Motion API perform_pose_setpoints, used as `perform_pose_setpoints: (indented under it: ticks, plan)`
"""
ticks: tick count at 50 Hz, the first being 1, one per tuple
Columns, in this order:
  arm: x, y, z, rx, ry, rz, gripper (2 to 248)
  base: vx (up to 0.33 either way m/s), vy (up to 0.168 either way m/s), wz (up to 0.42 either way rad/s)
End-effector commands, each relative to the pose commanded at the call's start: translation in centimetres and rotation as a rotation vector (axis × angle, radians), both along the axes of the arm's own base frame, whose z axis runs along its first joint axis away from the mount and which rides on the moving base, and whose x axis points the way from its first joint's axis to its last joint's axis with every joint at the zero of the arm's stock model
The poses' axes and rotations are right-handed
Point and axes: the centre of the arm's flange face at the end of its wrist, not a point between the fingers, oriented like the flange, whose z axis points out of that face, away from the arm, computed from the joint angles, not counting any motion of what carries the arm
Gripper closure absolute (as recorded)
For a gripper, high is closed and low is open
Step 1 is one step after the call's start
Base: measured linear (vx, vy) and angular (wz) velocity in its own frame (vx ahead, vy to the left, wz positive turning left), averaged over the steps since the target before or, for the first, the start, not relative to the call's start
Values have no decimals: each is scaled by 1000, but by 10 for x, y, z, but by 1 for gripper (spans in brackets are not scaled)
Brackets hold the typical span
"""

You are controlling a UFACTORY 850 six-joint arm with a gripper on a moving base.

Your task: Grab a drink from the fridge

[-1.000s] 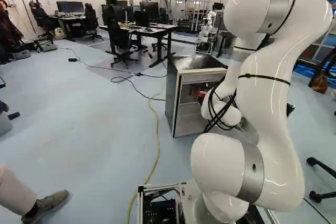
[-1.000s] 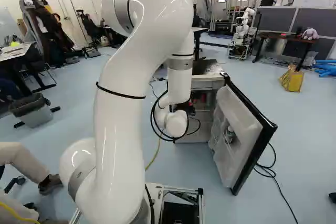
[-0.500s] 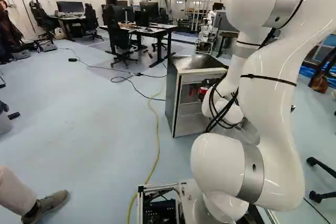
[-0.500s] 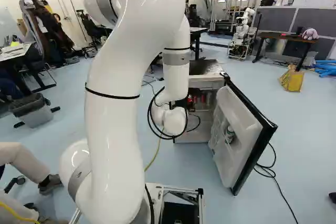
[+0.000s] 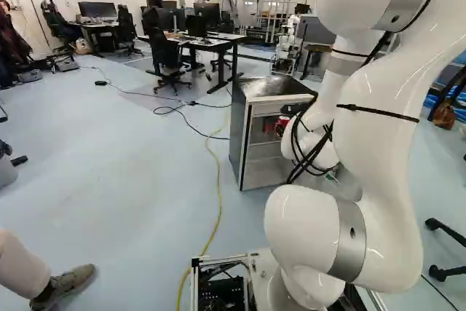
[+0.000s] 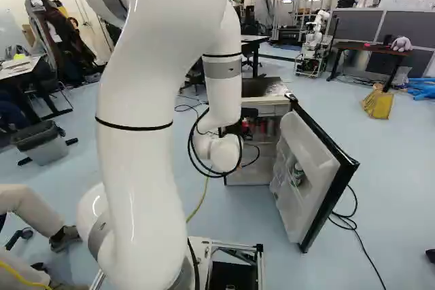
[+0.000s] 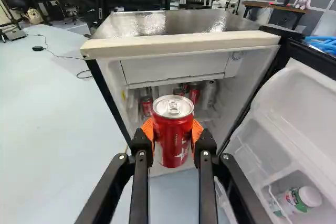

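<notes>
A pale star and lettering mark the red can (image 7: 173,140) clasped between my jaws' orange pads (image 7: 197,131), before the open fridge (image 7: 181,44). Pale blue floor (image 7: 52,108) spreads left; near right, a green-labelled bottle (image 7: 310,197) sits in the door (image 7: 310,103). Far cans (image 7: 195,95) inside are partly hidden.

The arm (image 6: 136,181) is white and very shiny, with thick round shapes. Smooth grey rings (image 5: 351,242) go around it, and one of them has a small dark hole. Thin black straps (image 5: 378,113) are tied on the white parts, and several black cables (image 5: 309,158) make loops near the wrist. The two fingers (image 7: 206,148) are black, with small round screws and orange pads (image 7: 197,130). The base has a silver metal frame (image 5: 194,285).
</notes>
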Motion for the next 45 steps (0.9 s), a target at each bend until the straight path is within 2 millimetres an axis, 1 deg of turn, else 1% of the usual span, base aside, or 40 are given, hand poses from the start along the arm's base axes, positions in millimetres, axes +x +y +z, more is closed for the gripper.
perform_pose_setpoints:
  ticks: [45]
  plan:
    - [18, 0, 36, -43, 8, 20, 161, 0, 0, 0]
